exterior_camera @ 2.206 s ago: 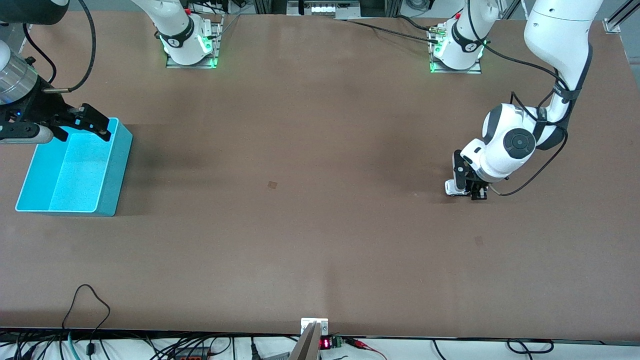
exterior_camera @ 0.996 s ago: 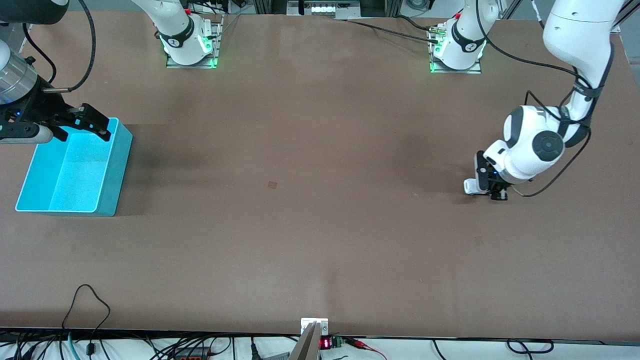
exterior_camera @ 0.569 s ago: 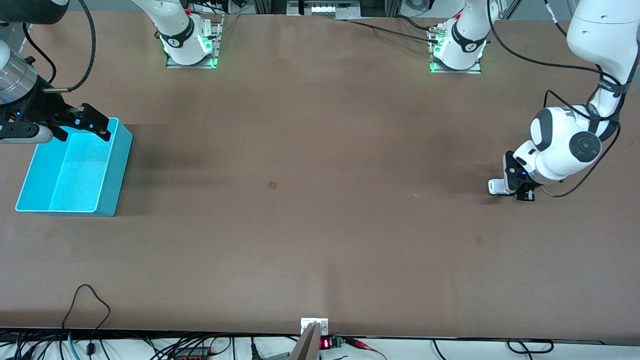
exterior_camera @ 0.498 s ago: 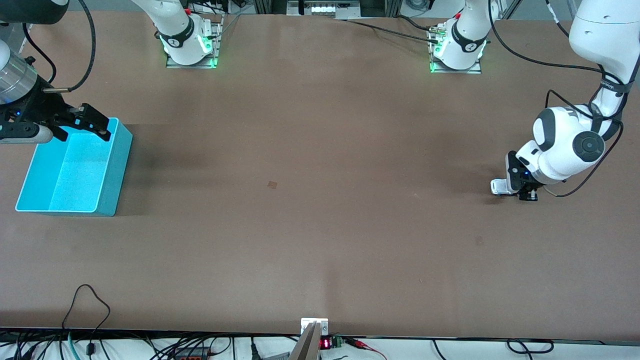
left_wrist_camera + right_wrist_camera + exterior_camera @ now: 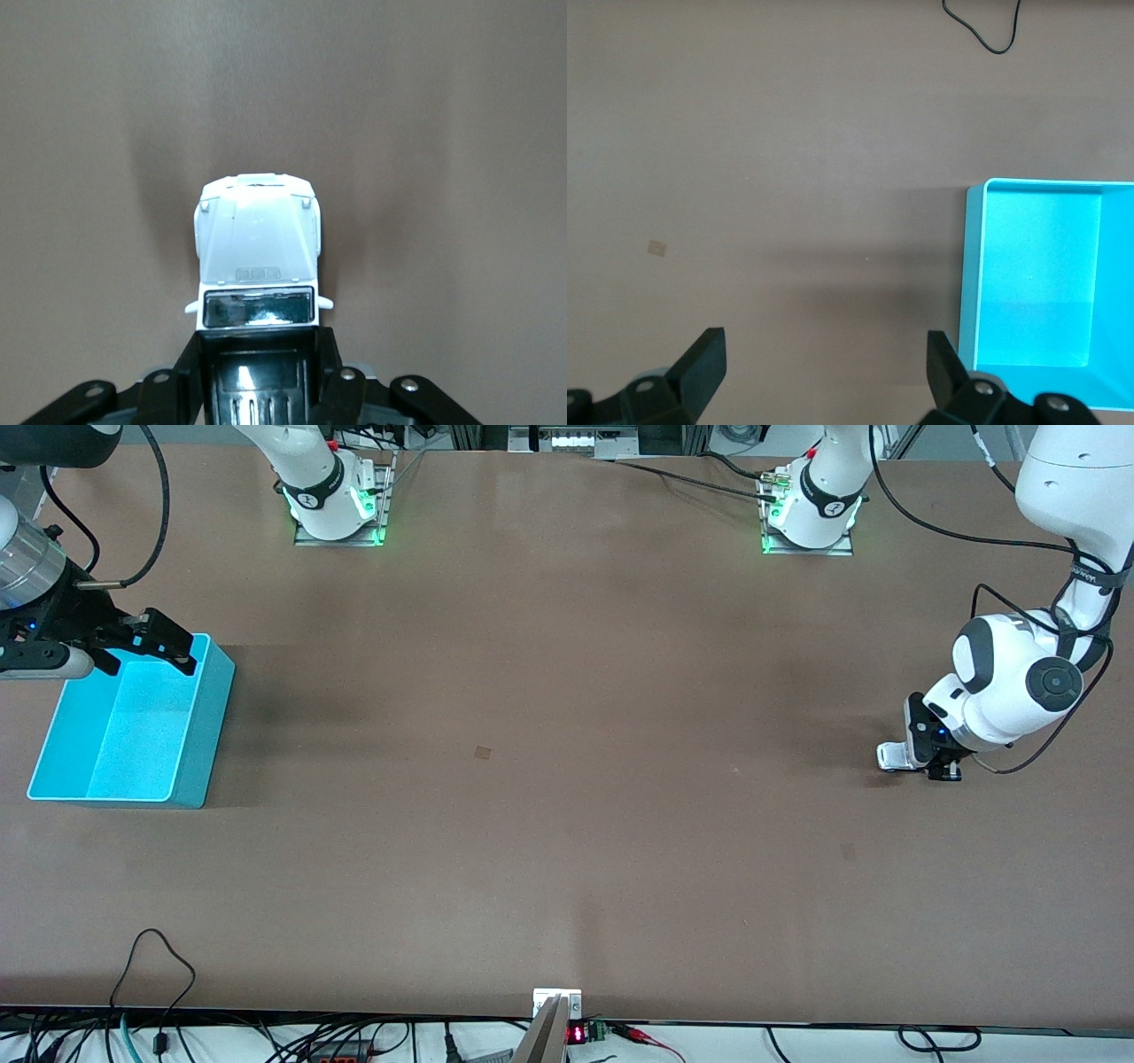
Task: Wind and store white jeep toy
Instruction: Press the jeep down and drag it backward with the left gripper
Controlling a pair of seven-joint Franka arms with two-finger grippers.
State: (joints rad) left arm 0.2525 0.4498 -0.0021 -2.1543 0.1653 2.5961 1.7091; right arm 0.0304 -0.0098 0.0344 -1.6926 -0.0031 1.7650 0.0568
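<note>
Spanning nearly the whole front view, the brown table (image 5: 567,779) carries a cyan bin (image 5: 190,766) at the right arm's end, well apart from the toy. The right gripper (image 5: 142,642) waits over the bin's rim, fingers spread wide and empty. At the left arm's end, the left gripper (image 5: 930,757) is clamped on the white jeep toy (image 5: 257,257), wheels on the table by the look of it. The jeep's long axis points straight out from the fingers, bonnet toward the bin. No readable lettering shows.
</note>
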